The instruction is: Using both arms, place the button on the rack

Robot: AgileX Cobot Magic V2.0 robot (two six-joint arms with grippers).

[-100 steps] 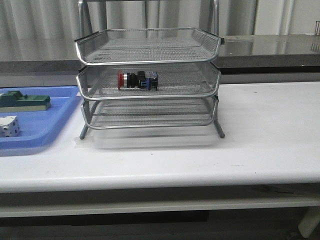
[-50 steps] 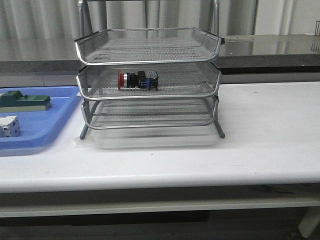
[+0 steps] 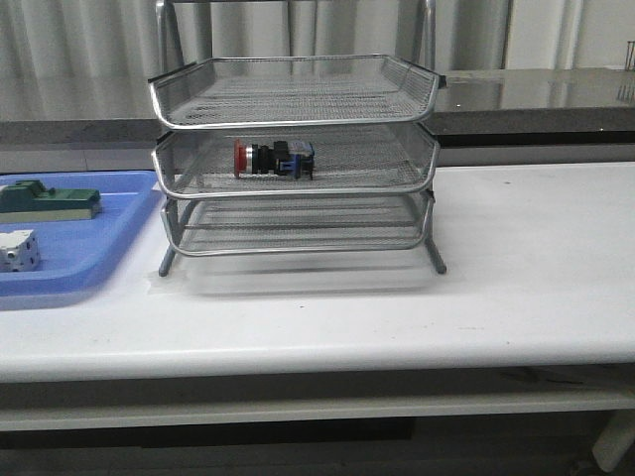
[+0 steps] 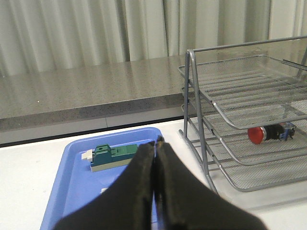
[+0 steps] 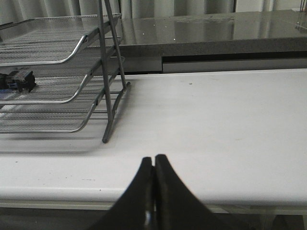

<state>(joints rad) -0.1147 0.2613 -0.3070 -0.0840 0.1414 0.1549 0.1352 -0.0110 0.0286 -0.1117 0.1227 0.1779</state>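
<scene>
Beside rack (image 3: 295, 159): blue tray (image 3: 74, 260), parts.

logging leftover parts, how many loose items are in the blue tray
2 in the blue tray: green part at the back, white block nearer the front. The tray runs out of frame, so more may be hidden.

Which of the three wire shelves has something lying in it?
The middle shelf of the rack: the red-headed button lies on its side there. The top shelf and bottom shelf hold nothing.
</scene>
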